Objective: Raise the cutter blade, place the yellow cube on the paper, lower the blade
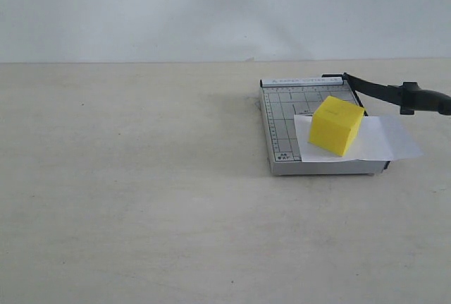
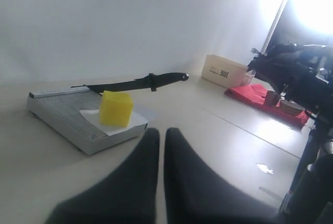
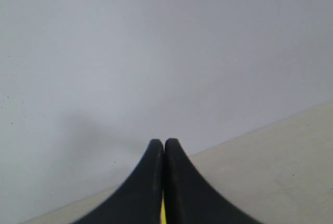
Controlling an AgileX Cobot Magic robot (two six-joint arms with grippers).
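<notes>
On the grey gridded cutter base (image 1: pixel 282 117), toward the right of the table (image 1: pixel 141 191), the yellow cube (image 1: pixel 336 125) is seen resting on the paper (image 1: pixel 394 142). The paper lies partly on the base and overhangs its right edge. The cutter blade (image 1: pixel 384 92) is hinged at the far corner of the base and is held lifted at a shallow angle, with its handle (image 1: pixel 426 99) out past the right edge and clear of the cube.

No arm is seen in the exterior view. In the left wrist view the left gripper (image 2: pixel 160 136) is clenched, with only a thin slit between its fingers, and nothing is grasped; it is kept well apart from the cutter, which is seen from a distance there. In the right wrist view the right gripper (image 3: pixel 164 143) is likewise pressed closed against a blank wall and table edge. A sliver of yellow is seen low between its fingers, but what that sliver is cannot be told.

The first two steps are judged done, since the blade is up and the cube is placed. Lowering the blade is the step in hand and has not yet been started. For that move, the handle would need to be reached and pressed down, most readily by the right arm. Care would be called for so that the cube, which sits just beside the cutting edge, is not struck or shifted.
</notes>
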